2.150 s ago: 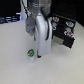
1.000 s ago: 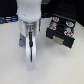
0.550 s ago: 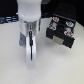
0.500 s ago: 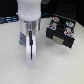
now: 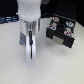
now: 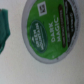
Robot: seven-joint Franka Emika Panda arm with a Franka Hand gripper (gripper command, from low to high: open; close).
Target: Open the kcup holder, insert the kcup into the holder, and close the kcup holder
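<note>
The kcup fills the wrist view. Its round green top, printed "Dark Magic", faces the camera, and it stands on the white table. One fingertip shows at the left edge of that view. In the exterior view my gripper hangs from the white arm and reaches down to the table left of centre, covering the kcup there. I cannot tell whether its jaws are open or shut. The black kcup holder stands to the exterior view's right of the gripper and apart from it. It has a pale handle on its front, and round slots with several pods show on its upper side.
My gripper's teal-green fingertip is next to the kcup in the wrist view. The white table stretches in front of the gripper and holder. Dark clutter lines the back edge.
The arm has come down over the kcup, so its green top no longer shows in the exterior view. Over the last second the arm has hardly moved.
</note>
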